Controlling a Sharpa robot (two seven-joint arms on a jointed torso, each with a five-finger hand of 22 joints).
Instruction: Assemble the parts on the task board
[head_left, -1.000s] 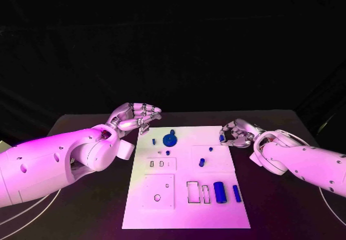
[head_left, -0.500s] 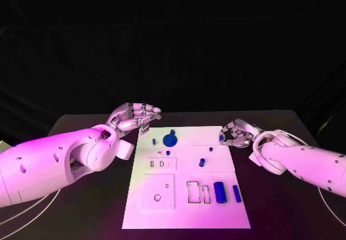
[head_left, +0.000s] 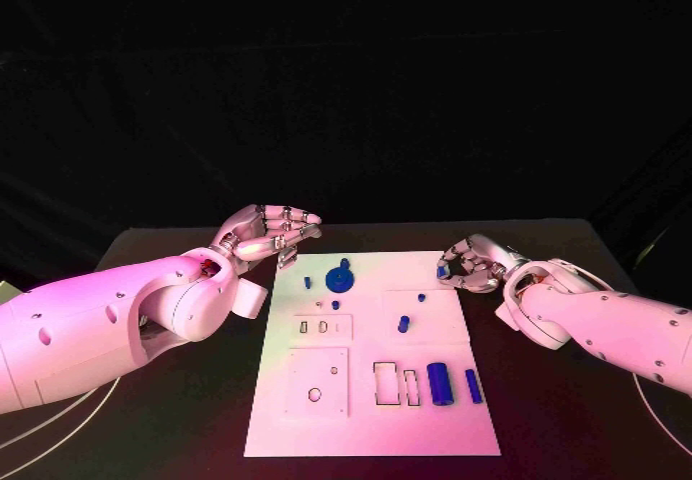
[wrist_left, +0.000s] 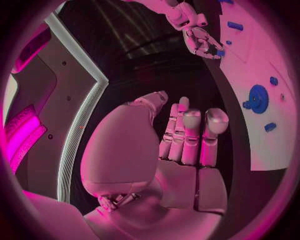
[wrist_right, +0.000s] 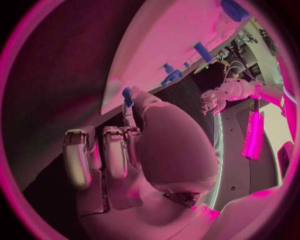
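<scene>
Your left hand (head_left: 270, 238) hung above the table (head_left: 173, 245) just off the far left corner of the white board (head_left: 433, 420), palm turned inward and fingers curled loosely inward. In the left wrist view those fingers (wrist_left: 190, 132) stood side by side over the palm with nothing between them, so that hand held nothing.

Your right hand (head_left: 470, 266) sat at the board's far right edge with its fingers drawn together around a small blue piece (head_left: 443, 271). The right wrist view showed the same piece (wrist_right: 127, 95) at a fingertip, right against the board's edge (wrist_right: 115, 90), pinched rather than lying loose.

On the board you had the rest of the parts spread out. A blue gear (head_left: 340, 275) lay near the far edge, left of the middle, with a short blue peg (head_left: 307, 283) just left of it and a small blue stub (head_left: 336, 305) a little nearer to you. A tiny blue dot (head_left: 421, 297) and an oblong blue piece (head_left: 404, 324) sat on the right half. Near the right edge, closer to you, a thick blue cylinder (head_left: 440, 384) and a thinner blue bar (head_left: 473, 386) lay side by side, just right of two rectangular slots (head_left: 395, 385). A square plate with a round hole (head_left: 315, 395) sat at the near left.
</scene>
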